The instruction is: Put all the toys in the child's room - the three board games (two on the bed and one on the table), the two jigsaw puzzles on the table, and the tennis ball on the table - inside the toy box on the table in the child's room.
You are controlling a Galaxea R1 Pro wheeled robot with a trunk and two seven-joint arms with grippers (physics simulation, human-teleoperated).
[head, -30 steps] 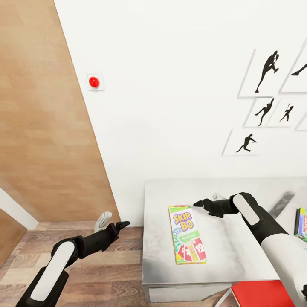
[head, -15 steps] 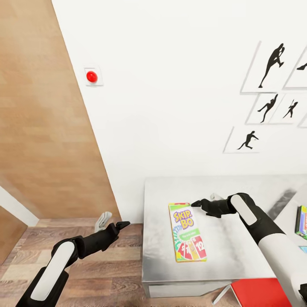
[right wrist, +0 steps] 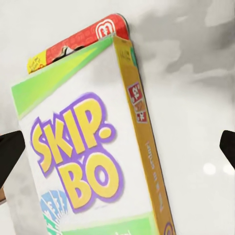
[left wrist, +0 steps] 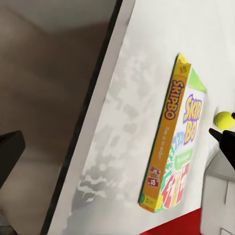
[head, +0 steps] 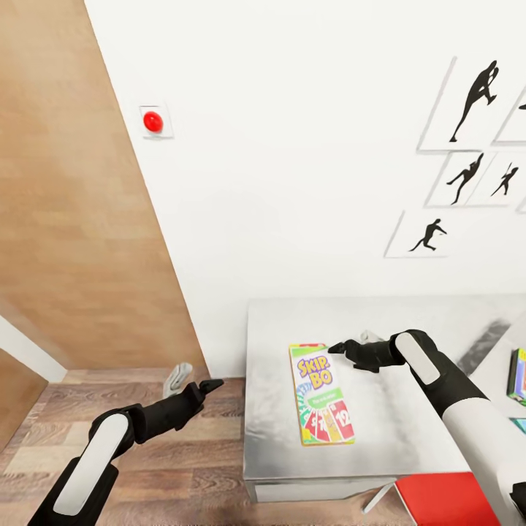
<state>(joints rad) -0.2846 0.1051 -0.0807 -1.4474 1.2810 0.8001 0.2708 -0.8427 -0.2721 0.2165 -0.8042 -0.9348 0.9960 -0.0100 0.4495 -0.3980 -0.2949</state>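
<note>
Left arm (head: 95,460): white forearm with black wrist, reaching forward and slightly right from the lower left of the head view, held low
Left gripper (head: 208,385): black, pointing forward-right; the head view does not settle how far the fingers are parted — two dark fingertips show at opposite edges of the left wrist view, spread wide
Right arm (head: 467,409): white forearm, black wrist, bent inward so the hand points left
Right gripper (head: 342,346): black, holding nothing — its two fingertips (right wrist: 11,152) sit at opposite edges of the right wrist view, spread wide
</note>
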